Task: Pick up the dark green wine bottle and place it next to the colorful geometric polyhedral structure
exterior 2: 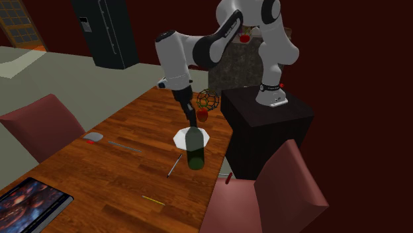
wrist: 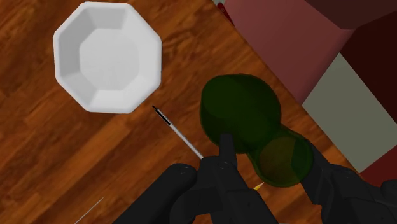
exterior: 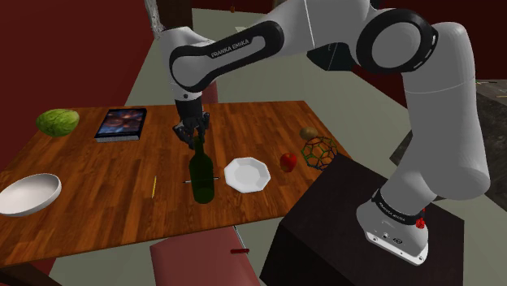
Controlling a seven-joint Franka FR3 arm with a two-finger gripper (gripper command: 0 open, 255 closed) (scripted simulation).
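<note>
Shoulder view: black two-finger gripper (exterior: pixel 192 132), jaws apart, straddles the neck of the upright dark green wine bottle (exterior: pixel 201 175), close to the near edge of the brown wooden table (exterior: pixel 97 195). I judge an off-centre closure could topple it.

Your brown wood-grain tabletop (exterior: pixel 97 187) carries an upright dark green wine bottle (exterior: pixel 201 177), with a white octagonal dish (exterior: pixel 246 174) just beside it and a thin black-and-silver pen (exterior 2: pixel 174 165) near its foot. Toward the stand you'll see a red apple (exterior: pixel 288 162) beside a colourful wire polyhedron (exterior: pixel 319 152). At the shoulder view's left lie a dark-covered book (exterior: pixel 122 123), a round green cabbage (exterior: pixel 58 122) and a white bowl (exterior: pixel 28 193).
</note>
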